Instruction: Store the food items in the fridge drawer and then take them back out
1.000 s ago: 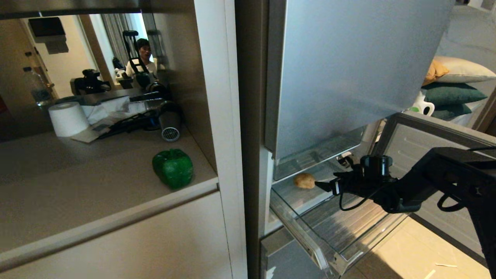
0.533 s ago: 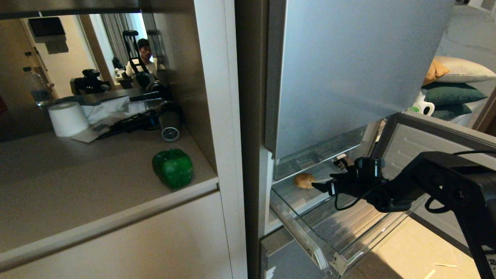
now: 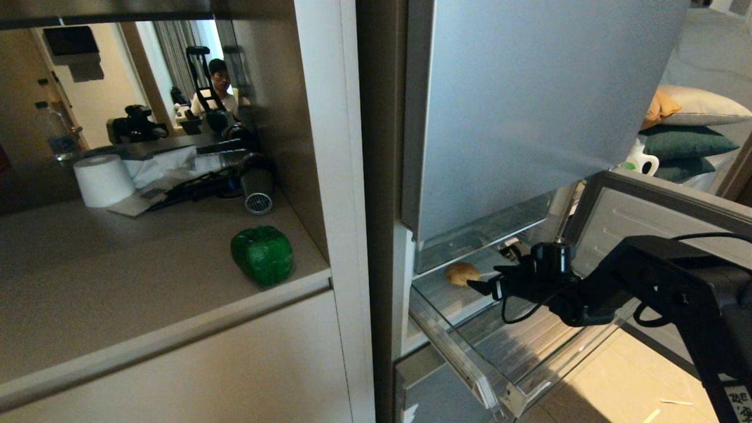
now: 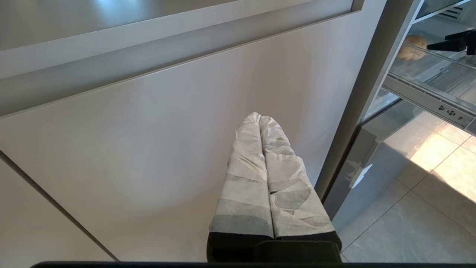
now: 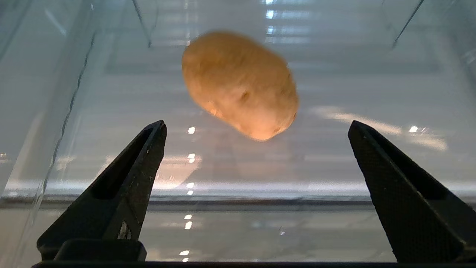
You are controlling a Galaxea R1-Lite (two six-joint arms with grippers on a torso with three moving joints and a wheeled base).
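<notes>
A tan potato (image 3: 462, 273) (image 5: 240, 83) lies at the back of the pulled-out clear fridge drawer (image 3: 455, 352). My right gripper (image 3: 486, 276) (image 5: 257, 123) reaches into the drawer just short of the potato. It is open wide, its black fingers (image 5: 141, 163) apart, with nothing between them. The potato (image 4: 411, 48) also shows through the drawer wall in the left wrist view. A glossy green bell pepper (image 3: 262, 254) sits on the beige counter near its front edge. My left gripper (image 4: 259, 116) is parked low before a beige cabinet door, its taped fingers shut and holding nothing.
The silver upper fridge door (image 3: 529, 106) hangs above the drawer, and the open lower door (image 3: 646, 205) stands behind my right arm. A paper roll (image 3: 104, 180), cables and a dark cylinder (image 3: 257, 188) crowd the back of the counter. A mirror shows a person (image 3: 218, 82).
My right gripper has moved left, deeper into the drawer and closer to the potato, staying open. The potato, the pepper and the left arm have not moved.
</notes>
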